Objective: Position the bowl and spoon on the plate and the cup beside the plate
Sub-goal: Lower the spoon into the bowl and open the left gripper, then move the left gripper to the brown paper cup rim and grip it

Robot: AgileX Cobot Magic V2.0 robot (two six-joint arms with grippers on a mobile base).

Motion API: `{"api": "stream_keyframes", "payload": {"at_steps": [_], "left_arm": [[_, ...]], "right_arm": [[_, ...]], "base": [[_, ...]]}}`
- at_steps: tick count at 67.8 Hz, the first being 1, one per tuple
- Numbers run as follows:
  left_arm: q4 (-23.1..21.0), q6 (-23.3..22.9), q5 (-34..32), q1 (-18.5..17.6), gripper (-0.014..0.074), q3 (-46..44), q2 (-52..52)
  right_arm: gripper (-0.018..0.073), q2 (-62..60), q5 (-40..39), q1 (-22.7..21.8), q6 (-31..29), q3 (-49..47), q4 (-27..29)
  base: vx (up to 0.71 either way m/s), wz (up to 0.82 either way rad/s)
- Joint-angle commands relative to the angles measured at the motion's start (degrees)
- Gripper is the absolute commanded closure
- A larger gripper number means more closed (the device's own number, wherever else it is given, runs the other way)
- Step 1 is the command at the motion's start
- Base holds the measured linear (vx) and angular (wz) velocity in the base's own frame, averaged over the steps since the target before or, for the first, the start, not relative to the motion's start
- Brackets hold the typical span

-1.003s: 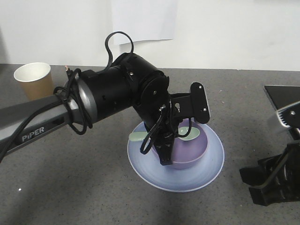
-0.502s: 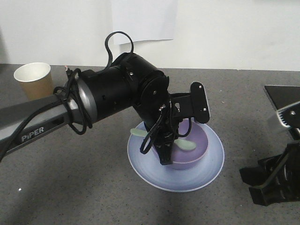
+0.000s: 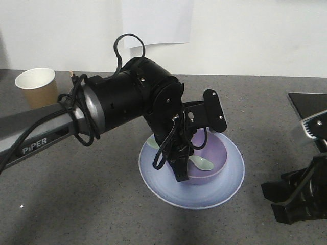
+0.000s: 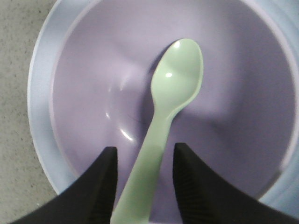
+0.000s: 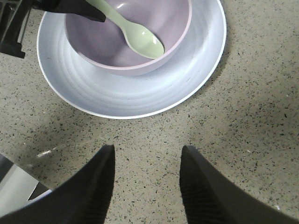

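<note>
Front view: left pincer (image 3: 185, 171) hangs tip-down over the bowl (image 3: 212, 155), black wrist and cables blocking most of it. Bowl sits on the plate (image 3: 225, 189), on the speckled grey table (image 3: 76, 204). Spoon (image 3: 202, 163) scoop shows just right of the pincer tip, low inside the bowl; a bit of handle pokes out on the far left side of the wrist. Cup (image 3: 37, 87) stands upright far off to the pincer's left-rear, well apart from the plate, near the white wall (image 3: 255, 35). Right pincer (image 3: 296, 199) is low at the right edge, apart from the plate; its jaws can't be read from here.

Left wrist view: two black fingers (image 4: 100, 186) sit either side of the spoon (image 4: 166, 121) handle with a clear gap on each side, so the left pincer (image 4: 142, 186) is open and not gripping. Scoop lies ahead of the fingers, resting in the bowl (image 4: 93, 70) bottom. Plate (image 4: 39, 93) rim rings the bowl.

Right wrist view: right pincer (image 5: 145, 182) is spread wide with only bare table (image 5: 252, 116) between its fingers (image 5: 96, 186), holding nothing. Plate (image 5: 187, 79) lies just ahead of it, bowl (image 5: 154, 32) on the plate, spoon (image 5: 133, 30) slanting inside the bowl, handle running up to the left pincer's dark tip (image 5: 77, 9).
</note>
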Motion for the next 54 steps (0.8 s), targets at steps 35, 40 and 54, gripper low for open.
{"api": "stream_keyframes", "payload": {"at_steps": [35, 40, 54], "left_arm": [[-4.08, -14.45, 1.85, 22.70, 0.0308, -1.86, -20.26], [-4.08, -14.77, 1.05, 26.66, 0.0308, -1.86, -20.74], [-4.08, -15.85, -2.11, 37.14, 0.0308, -1.86, -20.79]], "right_arm": [[0.0243, -0.67, -3.06, -0.17, -0.50, -1.57, 0.52], [0.0243, -0.67, -3.06, -0.17, -0.50, -1.57, 0.52], [0.0243, -0.67, -3.06, -0.17, -0.50, -1.57, 0.52]], "base": [[0.00, 0.00], [0.00, 0.00], [0.00, 0.00]]}}
